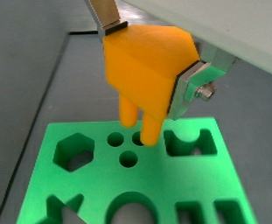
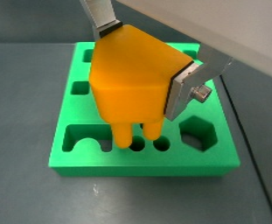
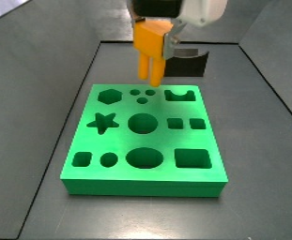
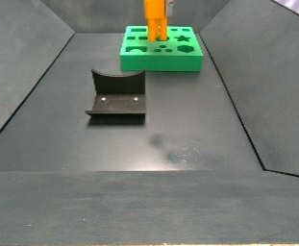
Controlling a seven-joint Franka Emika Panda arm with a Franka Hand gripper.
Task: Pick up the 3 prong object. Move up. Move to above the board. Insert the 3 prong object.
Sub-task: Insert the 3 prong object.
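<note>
My gripper (image 1: 148, 57) is shut on the 3 prong object (image 1: 144, 74), an orange block with thin legs pointing down. Silver fingers (image 2: 183, 87) clamp its two sides. It hangs over the green board (image 1: 173, 175), with the leg tips close above the three small round holes (image 1: 129, 159) near the hexagon hole (image 1: 73, 150). I cannot tell whether the legs touch the board. Both side views show the object (image 3: 149, 52) (image 4: 155, 19) upright over the board (image 3: 142, 185) (image 4: 159, 64), at its far edge in one of them.
The dark fixture (image 4: 113, 96) stands on the grey floor, apart from the board; in a side view it shows behind the board (image 3: 190, 64). Sloping grey walls (image 4: 37, 67) enclose the floor.
</note>
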